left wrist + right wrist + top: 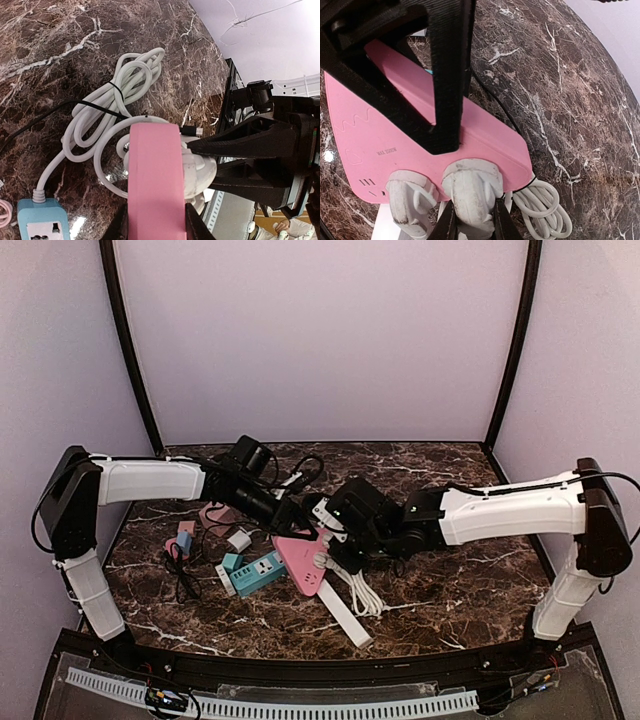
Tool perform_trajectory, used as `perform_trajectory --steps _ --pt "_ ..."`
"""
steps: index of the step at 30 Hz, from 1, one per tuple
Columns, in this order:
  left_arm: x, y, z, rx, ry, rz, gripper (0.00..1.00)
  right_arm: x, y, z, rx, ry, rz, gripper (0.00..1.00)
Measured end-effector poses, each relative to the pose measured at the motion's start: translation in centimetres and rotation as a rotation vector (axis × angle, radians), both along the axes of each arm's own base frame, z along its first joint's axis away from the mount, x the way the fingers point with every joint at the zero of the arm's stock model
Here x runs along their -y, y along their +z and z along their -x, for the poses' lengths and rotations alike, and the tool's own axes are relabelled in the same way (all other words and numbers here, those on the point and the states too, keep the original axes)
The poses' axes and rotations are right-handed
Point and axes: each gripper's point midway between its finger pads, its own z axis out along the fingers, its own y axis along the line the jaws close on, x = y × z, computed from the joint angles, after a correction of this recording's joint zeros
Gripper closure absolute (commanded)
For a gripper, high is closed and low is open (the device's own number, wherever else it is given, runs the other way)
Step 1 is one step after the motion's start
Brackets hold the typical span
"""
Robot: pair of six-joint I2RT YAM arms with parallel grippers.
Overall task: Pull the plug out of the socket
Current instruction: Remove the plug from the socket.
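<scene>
A pink power strip (298, 558) is held up above mid-table with two white plugs in its face. My left gripper (296, 530) is shut on the strip's two long sides; in the left wrist view the strip (152, 175) fills the space between the fingers of that gripper (156, 226). My right gripper (336, 552) is shut on one white plug (470, 190), its tips (472, 222) on either side of the plug body. The plug sits seated in the strip (395, 135). A second white plug (412, 200) sits beside it. The gripped plug also shows in the left wrist view (197, 172).
A teal power strip (255, 573) lies left of the pink one, and a white strip (345, 612) in front of it. A coiled white cable (366, 592) lies under the right gripper. Small pink and white adapters (215, 515) and a black cable (180, 575) lie at the left.
</scene>
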Motion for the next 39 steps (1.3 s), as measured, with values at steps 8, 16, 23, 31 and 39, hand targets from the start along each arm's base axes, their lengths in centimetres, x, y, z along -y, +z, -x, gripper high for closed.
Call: perform_trajectory --steps 8,16,23,31,39 --pt "0.0 0.0 0.1 -0.001 -0.004 -0.001 0.93 0.1 0.0 0.0 0.019 0.002 0.016 1.0" --pt "0.2 0.0 0.3 0.009 -0.019 0.003 0.96 0.6 0.2 0.5 0.013 0.016 -0.018 1.0" --pt "0.7 0.4 0.9 0.004 -0.039 0.017 0.96 1.4 0.8 1.0 -0.058 0.053 -0.106 1.0" --pt "0.8 0.6 1.0 -0.002 -0.039 0.021 0.98 1.5 1.0 1.1 -0.085 0.067 -0.142 1.0" --pt "0.8 0.5 0.9 0.009 -0.037 0.015 0.98 1.5 1.0 1.0 -0.062 0.058 -0.134 1.0"
